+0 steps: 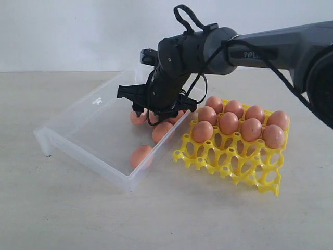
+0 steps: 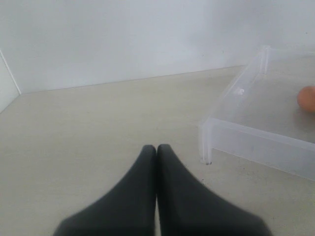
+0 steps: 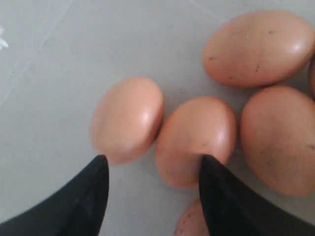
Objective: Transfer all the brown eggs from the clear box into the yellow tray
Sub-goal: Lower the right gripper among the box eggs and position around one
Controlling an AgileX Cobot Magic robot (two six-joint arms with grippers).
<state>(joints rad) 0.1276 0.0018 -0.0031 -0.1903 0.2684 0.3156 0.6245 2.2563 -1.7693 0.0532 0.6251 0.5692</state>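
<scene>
The right arm (image 1: pixel 281 49) reads "PIPER". Its right hand (image 3: pixel 152 160) hangs released over brown eggs (image 3: pixel 197 140) in the clear box (image 1: pixel 78 125). The left hand (image 2: pixel 156 147) is clenched above open bench (image 2: pixel 88 128).

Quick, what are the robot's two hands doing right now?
Left gripper: shut, holding nothing.
Right gripper: open, empty, above the brown eggs in the clear box.

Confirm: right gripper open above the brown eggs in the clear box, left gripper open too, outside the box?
No. The left gripper is shut: the left wrist view shows its fingertips pressed together, outside the clear box. The right gripper is open above the brown eggs, as stated.
</scene>
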